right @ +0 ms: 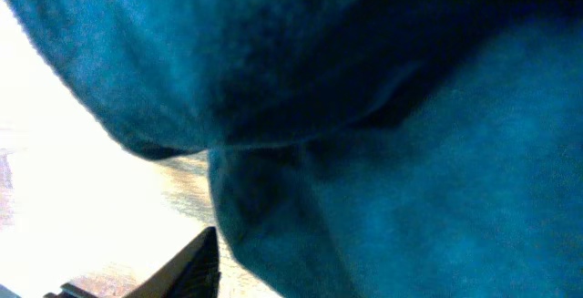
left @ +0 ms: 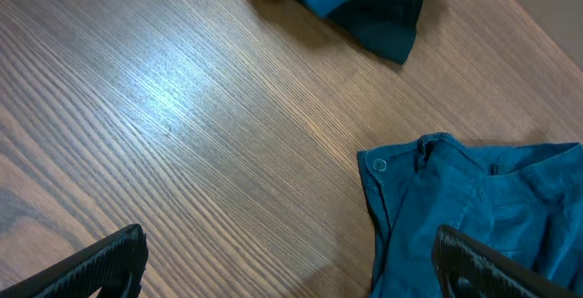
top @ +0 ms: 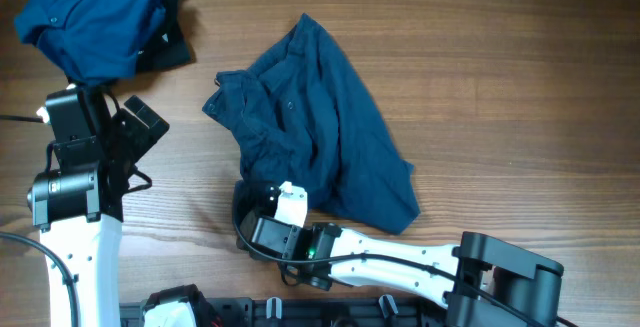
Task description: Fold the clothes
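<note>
Nearest, the right gripper (top: 288,200) sits at the near edge of the dark navy shorts (top: 320,117), which lie crumpled at mid-table; cloth fills its wrist view, so it cannot be told whether its fingers grip the fabric. Further out on the left, the left gripper (left: 291,272) hangs over the bare table (top: 500,67) with fingers (left: 109,260) spread wide, holding nothing. Farthest, the brighter blue shirt (top: 90,17) lies bunched at the far left corner, apart from the shorts.
</note>
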Available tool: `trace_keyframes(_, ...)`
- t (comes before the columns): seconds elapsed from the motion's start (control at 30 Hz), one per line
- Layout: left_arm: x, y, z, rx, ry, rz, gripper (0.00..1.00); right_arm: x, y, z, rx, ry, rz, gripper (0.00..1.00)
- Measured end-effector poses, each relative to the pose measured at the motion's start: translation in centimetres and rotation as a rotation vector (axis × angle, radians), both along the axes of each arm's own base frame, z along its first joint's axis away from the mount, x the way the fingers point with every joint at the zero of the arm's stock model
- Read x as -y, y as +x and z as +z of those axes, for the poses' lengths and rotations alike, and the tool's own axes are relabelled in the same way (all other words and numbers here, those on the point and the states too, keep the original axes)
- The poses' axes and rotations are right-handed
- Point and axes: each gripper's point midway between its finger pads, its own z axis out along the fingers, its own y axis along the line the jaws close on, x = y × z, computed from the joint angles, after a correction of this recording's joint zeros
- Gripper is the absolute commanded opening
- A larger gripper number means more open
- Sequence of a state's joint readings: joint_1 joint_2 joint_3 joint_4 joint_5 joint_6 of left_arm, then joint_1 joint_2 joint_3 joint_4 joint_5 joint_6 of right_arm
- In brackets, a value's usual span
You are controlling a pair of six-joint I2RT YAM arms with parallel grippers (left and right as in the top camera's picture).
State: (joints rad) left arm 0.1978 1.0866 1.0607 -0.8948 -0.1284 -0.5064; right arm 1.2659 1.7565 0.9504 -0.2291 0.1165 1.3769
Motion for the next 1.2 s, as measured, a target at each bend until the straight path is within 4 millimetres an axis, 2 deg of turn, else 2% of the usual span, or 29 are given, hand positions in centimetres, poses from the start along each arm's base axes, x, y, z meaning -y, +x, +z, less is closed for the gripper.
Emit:
trace_keyframes(0.1,0.0,0.0,0.0,0.0,0.0,0.0,1.0,0.2,0.1,-0.6,-0.003,-0.015,-0.013,0.27)
trace_keyframes(0.23,0.0,0.0,0.0,0.0,0.0,0.0,1.0,0.4,0.2,-1.2,-0.008,-0.029,-0.036,0.05)
trace_keyframes(0.5,0.0,0.0,0.0,0.0,0.0,0.0,1.0,1.0,0.4,-1.4,-0.001,-0.05,-0.063,0.04)
trace_keyframes(0.67,0.0,0.0,0.0,-0.001,-0.001,-0.001,1.0,3.2,0.0,-1.8,-0.013,-0.139,-0.068,0.04)
trace_keyframes(0.8,1.0,-0.1,-0.4,-0.01,-0.047,-0.033,1.0,4.3,-0.2,2.1,0.027,-0.114,-0.022,0.04)
trace_keyframes(0.93,3.0,0.4,-0.3,0.015,-0.141,-0.106,1.0,5.7,-1.0,8.5,0.083,-0.021,0.054,0.04)
trace_keyframes(0.97,4.0,0.8,0.0,0.038,-0.187,-0.146,1.0,6.5,-1.5,10.8,0.101,0.02,0.08,0.04)
trace_keyframes(1.2,6.6,1.7,0.0,0.061,-0.307,-0.247,1.0,15.1,-4.6,13.6,0.044,-0.074,0.101,0.05)
